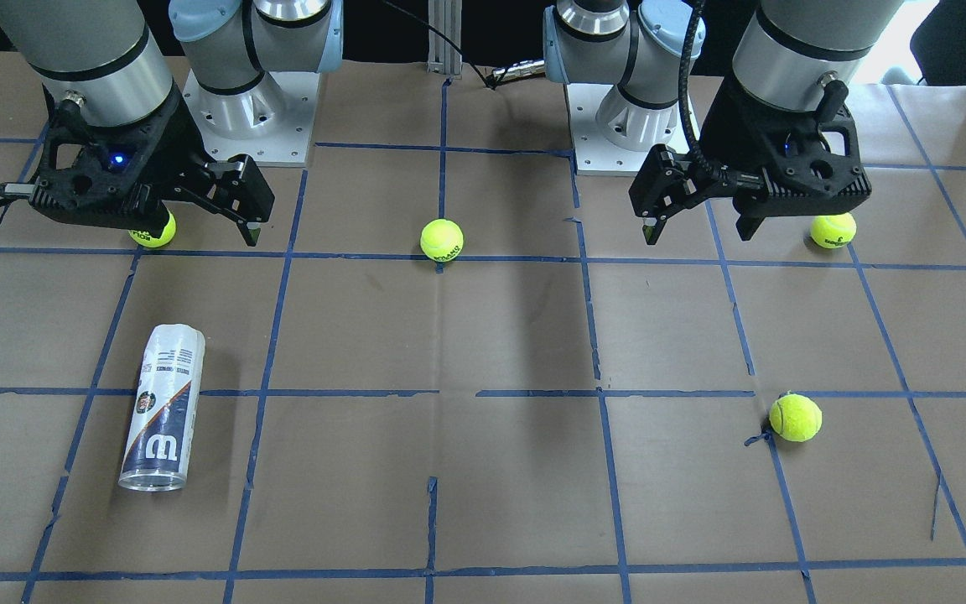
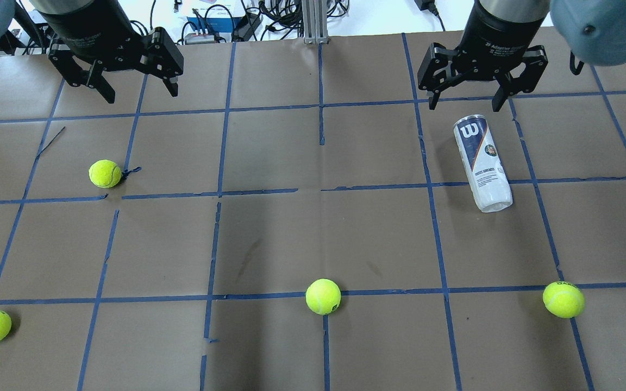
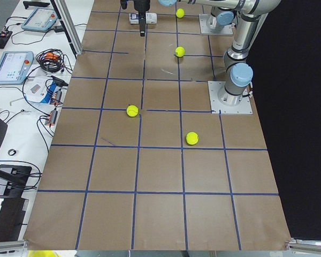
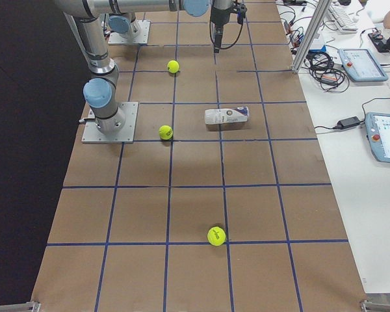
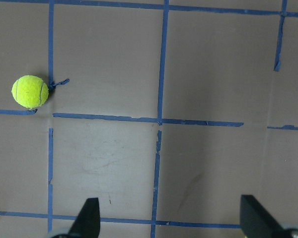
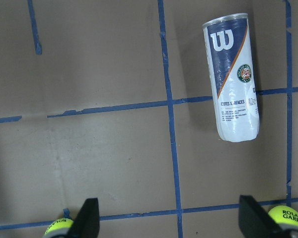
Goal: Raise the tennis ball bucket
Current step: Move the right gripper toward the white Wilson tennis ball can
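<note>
Note the tennis ball bucket (image 2: 482, 163) lying on its side on the table (image 2: 373, 152), toward 2 o'clock from the table's middle in the overhead view, logo end turned to about 11 o'clock and the other end to 5 o'clock. See the right gripper (image 2: 464, 105) hanging above, just off that logo end at 12 o'clock, jaws spread wide and gripping nothing. See likewise the left gripper (image 2: 142, 96) far over at 10 o'clock, spread wide, empty, well apart from the job. Judging from here, expect rolling as the main hazard: round and smooth, so likely to trundle toward 3 or 9 o'clock if touched by one fingertip before the other. Guard against that by centring over the label's middle before descending. Beware too of clamping near the logo end only, inviting a droop or a slide out of the pads during the raise. Beware of descending too deep and striking the table, or too shallow and pinching above the widest part, squirting the bucket downward. Beware of squeezing hard and possibly buckling thin clear plastic; cannot tell whether loaded or hollow. No worry from the nearest tennis ball (image 2: 563, 299), at 5 o'clock of the bucket and well apart.
</note>
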